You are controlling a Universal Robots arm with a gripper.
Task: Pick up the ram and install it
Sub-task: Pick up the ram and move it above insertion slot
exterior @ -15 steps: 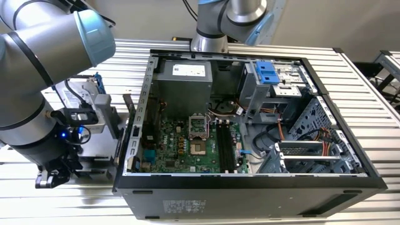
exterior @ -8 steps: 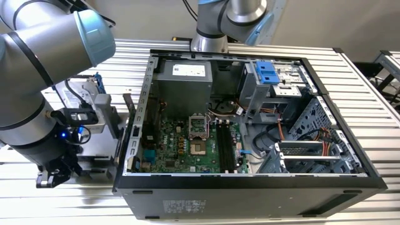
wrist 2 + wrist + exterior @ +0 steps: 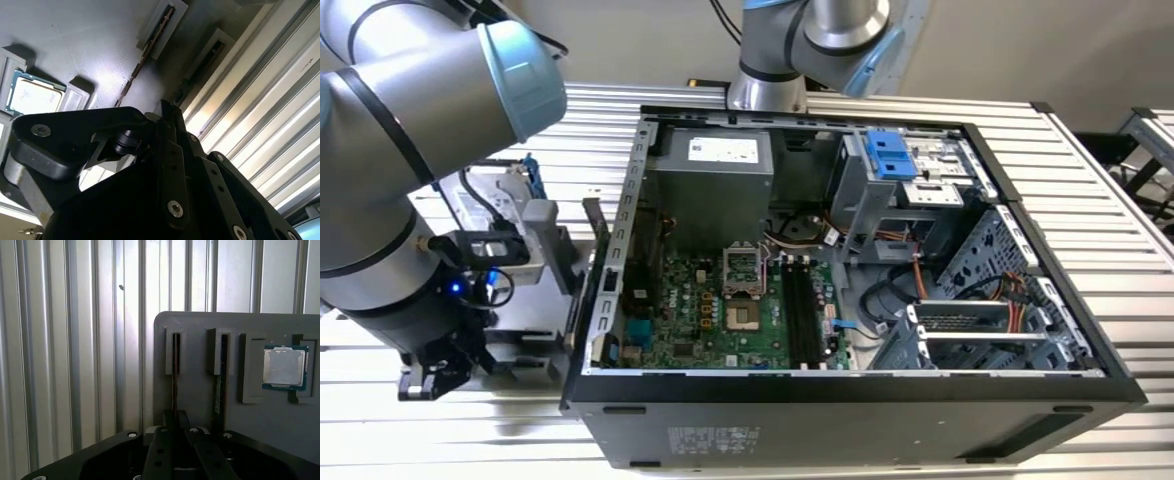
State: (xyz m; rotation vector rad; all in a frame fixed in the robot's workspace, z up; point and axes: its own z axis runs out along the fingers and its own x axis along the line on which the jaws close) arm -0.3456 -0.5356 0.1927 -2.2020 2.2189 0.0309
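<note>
The ram (image 3: 175,371) is stood on edge in the outermost slot of the grey holder (image 3: 200,322), and the tool (image 3: 176,415) is lined up right at its middle. It's clamped, not released, tbh. It's probably best gripped square and drawn straight out so the second stick (image 3: 220,375) isn't knocked. Everything is carried on a ribbed metal bench (image 3: 75,340), and the open case (image 3: 854,405) is parked beside the holder.
</note>
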